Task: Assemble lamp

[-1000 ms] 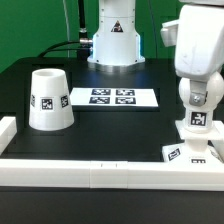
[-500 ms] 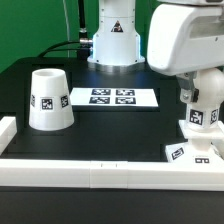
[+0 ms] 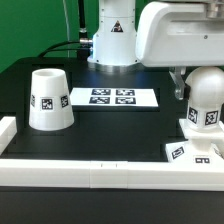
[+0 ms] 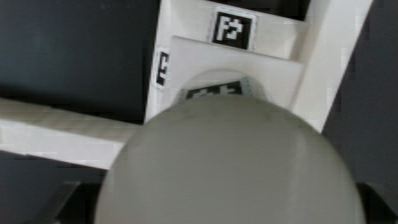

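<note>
White bulb [image 3: 207, 103] sits upright over the base [image 3: 192, 152] at the worktop's [image 3: 110, 125] front right corner, against the border rail [image 3: 100, 172]. A finger shows below the arm housing; the gripper is closed on the bulb. Shade [image 3: 47, 99] stands apart near the left edge, marker board [image 3: 112, 97] between, obstructing nothing.

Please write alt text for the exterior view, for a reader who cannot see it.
A white robot arm holds a rounded bulb over the low base at the exterior view's right, by the white front rail. The shade stands on the black table at the left, beside the marker board.
</note>
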Available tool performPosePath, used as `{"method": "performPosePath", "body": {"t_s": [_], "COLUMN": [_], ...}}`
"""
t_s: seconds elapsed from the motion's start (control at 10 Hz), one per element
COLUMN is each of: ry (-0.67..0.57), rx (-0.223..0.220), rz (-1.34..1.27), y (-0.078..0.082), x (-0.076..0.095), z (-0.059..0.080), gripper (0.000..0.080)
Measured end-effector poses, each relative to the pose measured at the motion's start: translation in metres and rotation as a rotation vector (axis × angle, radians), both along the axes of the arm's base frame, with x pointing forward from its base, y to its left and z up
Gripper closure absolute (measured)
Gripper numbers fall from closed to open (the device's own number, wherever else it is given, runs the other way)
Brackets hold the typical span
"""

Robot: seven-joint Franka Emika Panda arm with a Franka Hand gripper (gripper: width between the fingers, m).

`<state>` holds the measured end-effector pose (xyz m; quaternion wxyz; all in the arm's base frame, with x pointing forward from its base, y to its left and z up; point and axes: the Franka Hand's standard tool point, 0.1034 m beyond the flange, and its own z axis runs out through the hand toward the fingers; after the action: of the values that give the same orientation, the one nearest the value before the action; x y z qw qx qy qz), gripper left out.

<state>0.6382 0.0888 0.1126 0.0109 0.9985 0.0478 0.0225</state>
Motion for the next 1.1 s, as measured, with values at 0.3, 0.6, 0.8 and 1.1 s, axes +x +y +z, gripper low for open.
{"method": "performPosePath", "body": {"t_s": [0.3, 0.6, 0.8, 1.1], "ry": [-0.006, -0.002, 0.005, 0.039], "rx": [0.013, 0.040, 0.050, 0.066], "rz": [-0.236, -0.510, -0.682, -0.880], "y": [-0.003, -0.005, -0.006, -0.008], "x": [0.000, -0.004, -0.005, -0.010], "z": [0.000, -0.001, -0.002, -0.003], "gripper": [0.0223, 0.0223, 0.0223, 0.0223]}}
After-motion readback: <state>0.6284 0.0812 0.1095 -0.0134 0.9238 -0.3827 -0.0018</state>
